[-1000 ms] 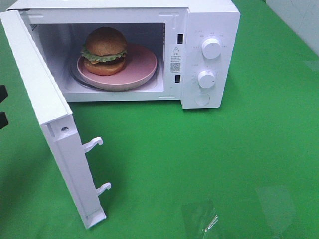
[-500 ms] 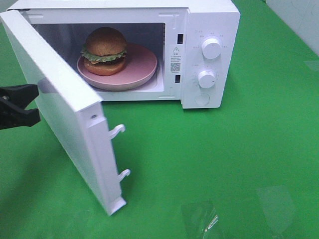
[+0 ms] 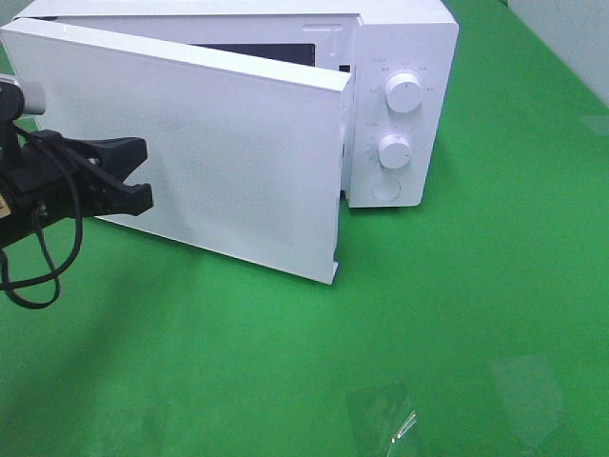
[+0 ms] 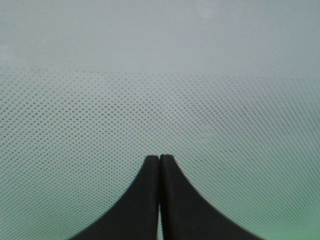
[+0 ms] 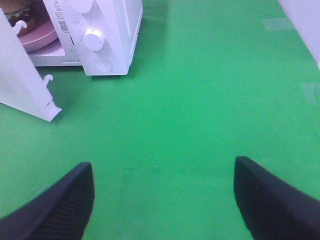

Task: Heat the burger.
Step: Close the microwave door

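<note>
**Stock on the green surface [image 3: 457,305], placed relative to the microwave**

- Microwave [image 3: 400,38]: one, white, boxy.
- Door [image 3: 219,162]: one, white with a dotted panel. It is hinged on the side away from the controls and stands ajar, with a narrow gap at the latch edge.
- Knobs: two, white and round, one [image 3: 404,92] above the other [image 3: 394,150] on the control strip.
- Round button [image 3: 385,188]: one, below the lower knob.
- Latch hooks: two, white, on the door's free edge [image 5: 47,80] [image 5: 19,26].
- Pink plate [image 5: 40,37]: one, inside the cavity, seen only through the gap.
- Burger [image 5: 24,11]: one, on the plate inside the microwave. Only a brown sliver shows in the right wrist view; the door hides it from the high camera.
- Left gripper [image 4: 160,158]: one, black, jaws pressed together. The tips are against the door's outer face, so the door stands between them and the burger.
- Right gripper [image 5: 163,166]: one, black, jaws wide apart and holding nothing. It is over bare surface, well apart from the microwave's front and from the burger.
</note>
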Controlling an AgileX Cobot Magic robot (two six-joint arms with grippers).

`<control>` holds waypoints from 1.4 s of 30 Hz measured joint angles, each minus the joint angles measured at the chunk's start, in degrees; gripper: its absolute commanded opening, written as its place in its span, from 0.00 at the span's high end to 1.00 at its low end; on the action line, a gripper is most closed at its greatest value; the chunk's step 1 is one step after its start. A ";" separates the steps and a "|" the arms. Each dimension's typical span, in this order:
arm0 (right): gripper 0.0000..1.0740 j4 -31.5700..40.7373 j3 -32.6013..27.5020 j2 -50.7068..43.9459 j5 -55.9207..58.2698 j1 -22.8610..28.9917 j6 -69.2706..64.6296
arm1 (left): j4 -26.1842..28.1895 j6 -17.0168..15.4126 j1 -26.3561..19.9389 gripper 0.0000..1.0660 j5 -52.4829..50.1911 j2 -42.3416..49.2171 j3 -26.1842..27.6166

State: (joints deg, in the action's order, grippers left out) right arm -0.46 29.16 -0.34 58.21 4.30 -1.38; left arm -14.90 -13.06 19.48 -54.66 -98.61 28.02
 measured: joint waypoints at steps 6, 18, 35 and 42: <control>0.29 0.00 0.00 0.00 0.00 0.00 0.00 | 2.12 0.06 2.46 1.00 0.06 -2.69 3.72; 0.29 0.00 0.00 0.00 0.00 0.00 0.00 | 4.64 2.35 6.65 1.00 4.35 -6.82 12.32; 0.29 0.00 0.00 0.00 0.00 0.00 0.00 | 8.37 5.16 11.00 1.00 11.29 -11.80 23.03; 0.29 0.00 0.00 0.00 0.00 0.00 0.00 | 7.51 6.02 13.92 1.00 13.06 -15.07 29.74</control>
State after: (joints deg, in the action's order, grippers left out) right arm -0.46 29.16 -0.34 58.21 4.30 -1.38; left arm -7.39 -7.05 33.40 -41.60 -113.67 57.75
